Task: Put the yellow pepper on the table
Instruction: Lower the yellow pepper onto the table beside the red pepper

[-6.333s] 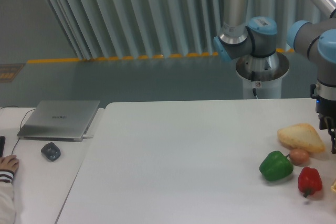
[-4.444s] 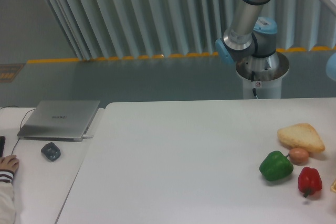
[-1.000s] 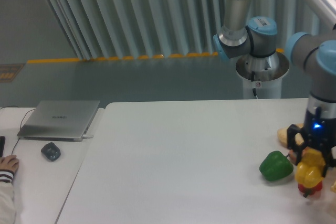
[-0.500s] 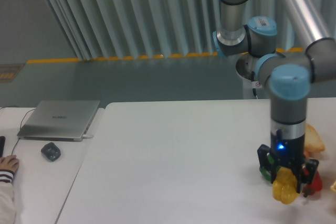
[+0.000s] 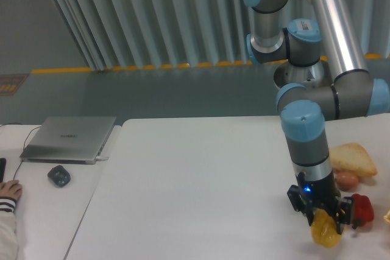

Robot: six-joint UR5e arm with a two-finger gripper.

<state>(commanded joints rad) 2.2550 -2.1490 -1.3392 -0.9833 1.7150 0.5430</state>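
— Looking for the yellow pepper (image 5: 326, 231): where is it?

— Held in the gripper (image 5: 321, 218), whose jaws are closed on the pepper's upper part. It hangs over the near right part of the table (image 5: 201, 187); whether its underside touches the surface, I cannot tell

— And the arm?

— The UR5e arm (image 5: 304, 138) comes down almost upright onto the pepper, with a small blue light showing just above the gripper

— What lies around the pepper?

— Just to its right is the red pepper (image 5: 361, 209). Behind that sits a brown egg (image 5: 347, 179), partly hidden by the arm, and behind the egg a slice of bread (image 5: 353, 159)

— Anything farther off?

— Well to the pepper's left, on the narrower side desk, a closed grey laptop (image 5: 70, 138) with a dark mouse (image 5: 58, 176) in front of it, and a person's hand (image 5: 8, 190) at the frame's left edge
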